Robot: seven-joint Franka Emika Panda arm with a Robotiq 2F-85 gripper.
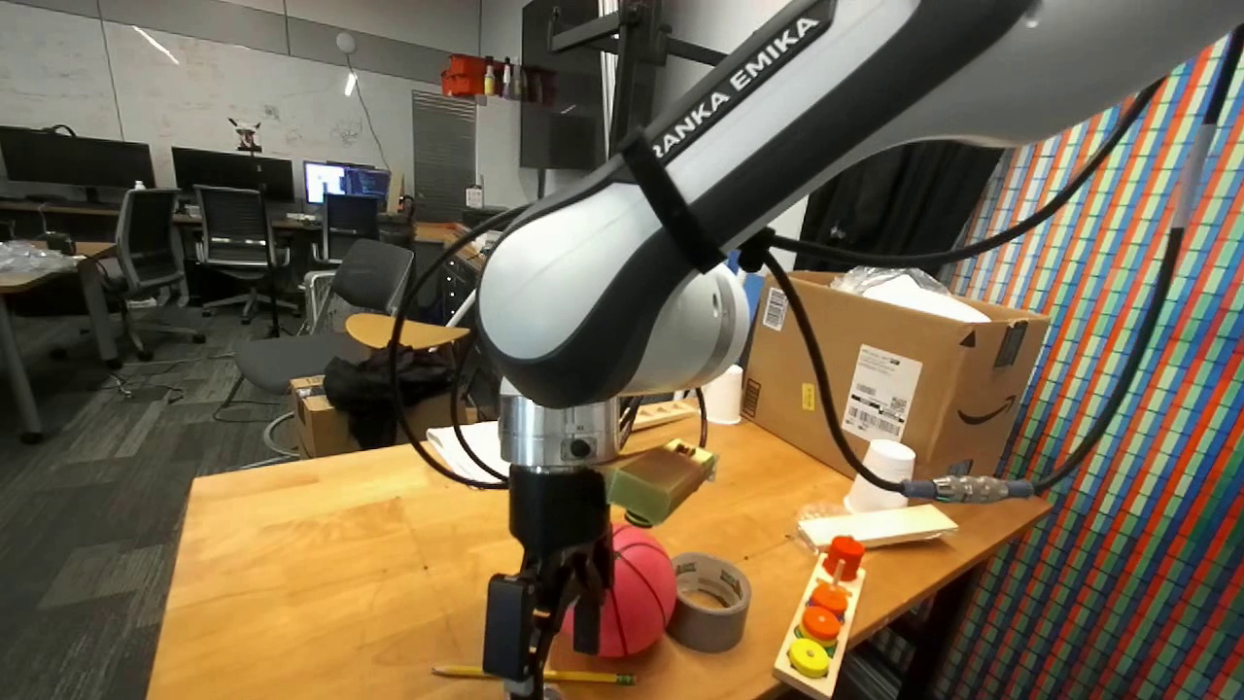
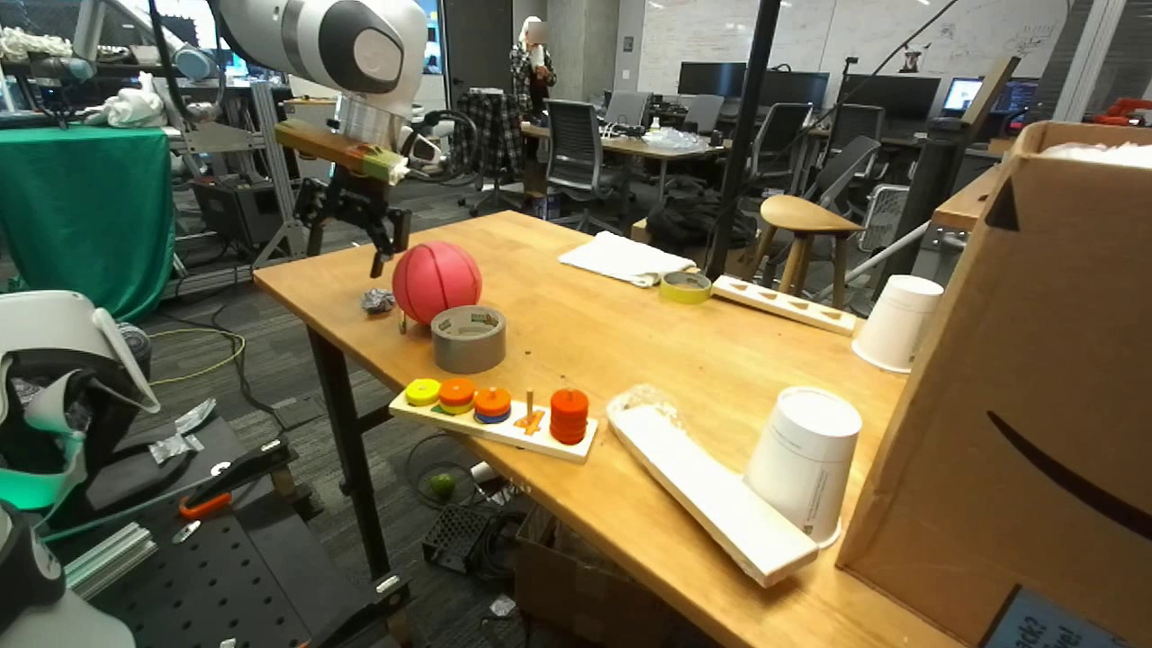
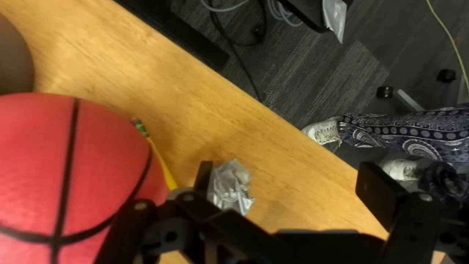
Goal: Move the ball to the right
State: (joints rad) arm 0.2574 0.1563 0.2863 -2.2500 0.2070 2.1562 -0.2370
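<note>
I count two fingers [image 3: 381,194], spread wide, gripping nothing; just beside them on the tabletop [image 2: 576,315], one pinkish-red ball [image 2: 437,283]; past it, one grey tape roll [image 2: 469,349]. Only an exterior view shows one yellow tape roll [image 2: 686,295], well apart from the fingers; only the wrist view shows two white shoes [image 3: 324,131].

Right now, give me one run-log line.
gripper: open; held: nothing; pinkish-red mini basketball: on wooden table, beside grey tape roll

ball [image 2: 438,282] is showing pinkish-red with black seams, gripper [image 3: 289,185] is showing black, pencil [image 3: 161,163] is showing yellow, trousers [image 3: 414,134] are showing white print on dark
</note>
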